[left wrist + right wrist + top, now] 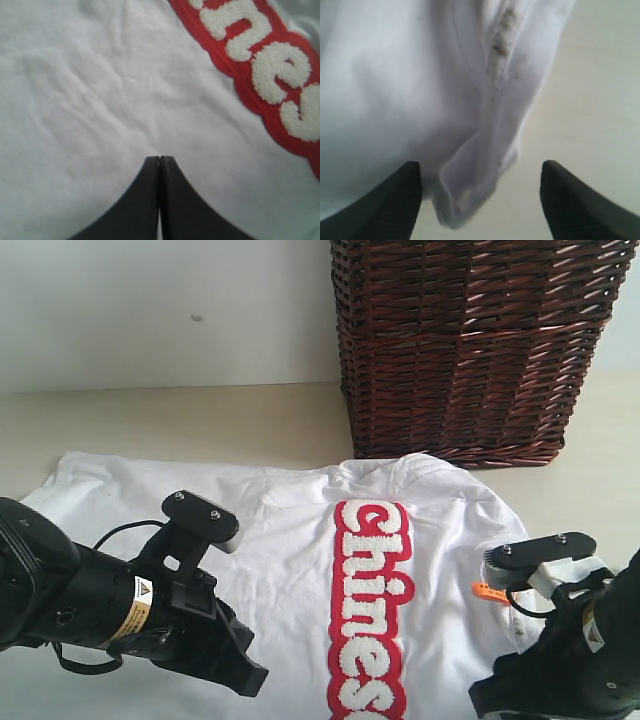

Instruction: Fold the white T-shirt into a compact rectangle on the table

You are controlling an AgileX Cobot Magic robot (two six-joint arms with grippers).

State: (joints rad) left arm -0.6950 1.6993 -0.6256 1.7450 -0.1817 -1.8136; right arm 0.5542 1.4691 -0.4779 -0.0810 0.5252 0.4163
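The white T-shirt (290, 530) lies spread flat on the table (200, 420), with the basket (470, 350) at 1 o'clock from it. It is light, soft cloth that will sag and wrinkle, so you should take it at a doubled edge, a hem or a sleeve, not in the middle. The left pincer (159, 161), at the shirt's 8 o'clock, has its jaws pressed together and empty over plain cloth beside the red lettering (260, 65). The right pincer (481, 172), at 4 o'clock, stands apart around a rolled edge of the shirt and does not pinch it.
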